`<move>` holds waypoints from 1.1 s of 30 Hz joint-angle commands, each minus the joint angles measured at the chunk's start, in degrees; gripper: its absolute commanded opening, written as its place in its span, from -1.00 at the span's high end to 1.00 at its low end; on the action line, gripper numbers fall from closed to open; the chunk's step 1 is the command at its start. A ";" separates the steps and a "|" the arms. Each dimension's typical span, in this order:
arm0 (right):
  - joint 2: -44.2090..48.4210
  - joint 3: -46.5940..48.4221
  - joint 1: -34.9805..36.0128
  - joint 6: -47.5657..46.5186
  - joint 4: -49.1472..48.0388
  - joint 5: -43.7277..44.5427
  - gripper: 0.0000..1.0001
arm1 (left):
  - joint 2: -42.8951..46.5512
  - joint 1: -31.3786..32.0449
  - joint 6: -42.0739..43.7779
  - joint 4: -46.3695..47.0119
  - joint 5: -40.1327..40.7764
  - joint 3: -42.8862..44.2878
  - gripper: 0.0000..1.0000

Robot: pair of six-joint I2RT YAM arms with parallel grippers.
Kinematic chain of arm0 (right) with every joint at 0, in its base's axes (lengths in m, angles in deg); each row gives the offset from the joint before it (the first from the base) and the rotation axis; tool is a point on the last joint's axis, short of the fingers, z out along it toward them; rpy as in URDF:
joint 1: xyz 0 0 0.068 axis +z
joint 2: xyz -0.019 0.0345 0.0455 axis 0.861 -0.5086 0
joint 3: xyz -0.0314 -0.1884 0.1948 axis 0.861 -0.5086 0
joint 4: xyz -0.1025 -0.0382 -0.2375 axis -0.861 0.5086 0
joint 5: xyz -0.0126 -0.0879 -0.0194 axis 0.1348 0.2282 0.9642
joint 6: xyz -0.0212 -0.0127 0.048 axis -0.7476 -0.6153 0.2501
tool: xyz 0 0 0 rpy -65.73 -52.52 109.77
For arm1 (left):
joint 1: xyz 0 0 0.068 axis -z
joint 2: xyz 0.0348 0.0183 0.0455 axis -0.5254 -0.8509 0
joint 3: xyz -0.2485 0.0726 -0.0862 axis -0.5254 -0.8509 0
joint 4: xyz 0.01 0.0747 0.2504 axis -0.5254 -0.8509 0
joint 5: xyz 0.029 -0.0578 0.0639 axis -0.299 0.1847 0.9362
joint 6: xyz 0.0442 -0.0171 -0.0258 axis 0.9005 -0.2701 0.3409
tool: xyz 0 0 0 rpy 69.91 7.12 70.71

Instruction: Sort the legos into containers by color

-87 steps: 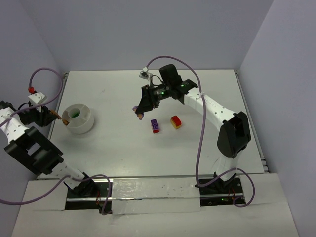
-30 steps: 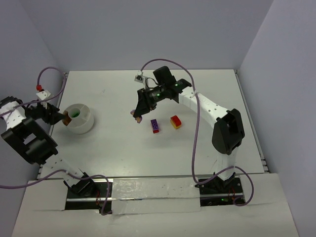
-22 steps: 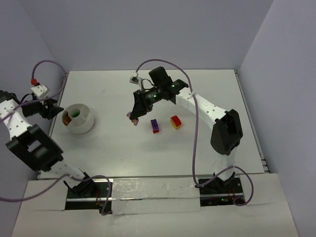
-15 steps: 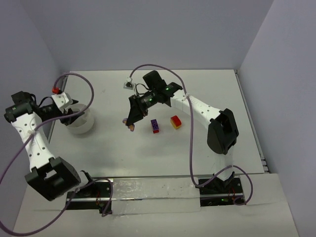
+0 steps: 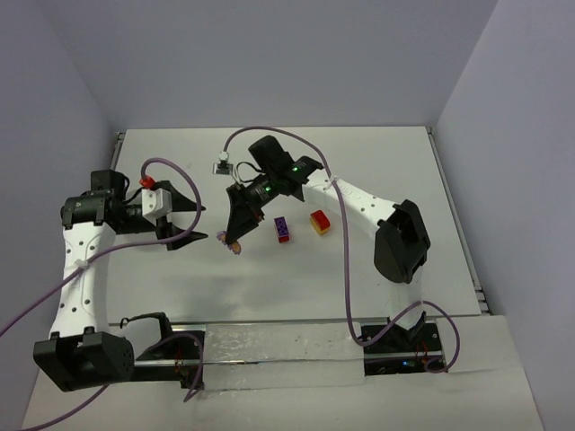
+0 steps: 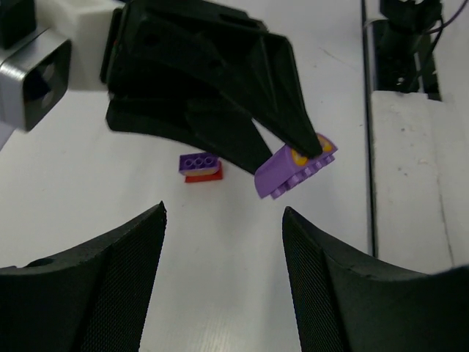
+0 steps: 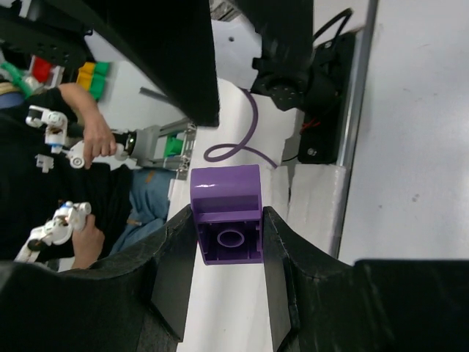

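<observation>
White arms (image 5: 79, 265), black joints (image 5: 400, 242), purple cables (image 5: 348, 269)

One overhead view, two wrist close-ups.
The top camera looks steeply down over the whole bench (image 5: 377, 269) from behind the bases. The left wrist camera faces the right end effector (image 6: 284, 152) at close range. The right wrist camera sits nearest the purple brick (image 7: 226, 220), which all three views share.

You have a white worktop (image 5: 296, 278) boxed in by pale lilac walls (image 5: 269, 63) on three sides. Beyond its near edge, the right wrist view shows you a person (image 7: 84, 110) in dark top and blue jeans.
</observation>
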 commanded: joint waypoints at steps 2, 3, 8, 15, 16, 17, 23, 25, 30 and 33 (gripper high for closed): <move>-1.34 1.90 1.49 -0.99 0.39 -5.22 1.00 | 1.67 5.86 -3.37 -1.85 -3.40 0.00 -0.43; -1.34 1.99 1.58 -0.73 0.21 -5.48 1.00 | 1.85 6.56 -3.72 -1.85 -3.04 0.09 -0.42; -1.91 2.11 1.87 2.03 -2.13 -7.80 1.00 | 2.52 11.14 -4.94 -1.93 -1.03 0.23 -0.41; -2.19 1.93 1.79 3.12 -2.97 -9.69 1.00 | 3.27 14.20 -5.81 -1.93 0.29 -1.18 -0.38; -2.18 1.90 1.79 3.19 -3.07 -10.03 1.00 | 3.34 14.53 -5.92 -1.93 0.61 -1.43 -0.38; -2.06 1.86 1.84 3.14 -3.12 -10.21 1.00 | 3.34 14.76 -5.88 -1.93 0.93 -1.62 -0.38; -1.25 1.80 1.85 3.68 -3.40 -11.46 1.00 | 3.07 15.08 -5.29 -1.85 2.39 -2.10 -0.32; -0.92 1.31 1.85 4.65 -4.38 -11.87 1.00 | 2.82 15.08 -4.88 -1.85 2.23 -1.78 -0.21; -0.32 -1.26 1.98 10.67 -11.16 -13.35 1.00 | 2.37 15.13 -4.91 -1.80 1.16 -1.27 0.05; 0.14 -3.65 2.02 17.34 -19.02 -13.73 1.00 | 2.41 15.63 -5.34 -1.85 0.91 -0.97 0.06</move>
